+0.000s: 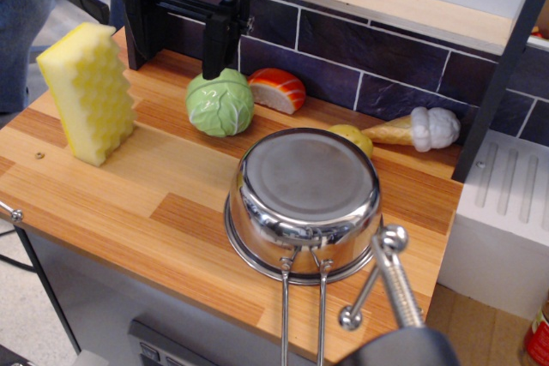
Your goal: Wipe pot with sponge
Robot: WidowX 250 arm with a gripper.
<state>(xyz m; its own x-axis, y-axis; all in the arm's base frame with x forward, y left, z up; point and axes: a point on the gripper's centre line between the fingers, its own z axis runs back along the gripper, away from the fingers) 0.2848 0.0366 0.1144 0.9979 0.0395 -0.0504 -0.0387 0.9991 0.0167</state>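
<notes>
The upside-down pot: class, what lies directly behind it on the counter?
Behind the pot a lemon peeks out, its lower part hidden by the pot. An ice-cream cone lies beyond.

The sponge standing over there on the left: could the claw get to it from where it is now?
Probably yes. The sponge stands upright and alone on the wooden counter, apart from the cabbage and pot. The claw hangs at the back, just beside it, with nothing between.

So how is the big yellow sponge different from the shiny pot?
The sponge is bright yellow and bumpy; the pot is smooth, shiny metal that mirrors things. The sponge is a block standing up on one end; the pot is round and lies upside down, flat bottom up. The pot has a long wire handle; the sponge has none. Both sit on the wooden counter, untouched.
</notes>
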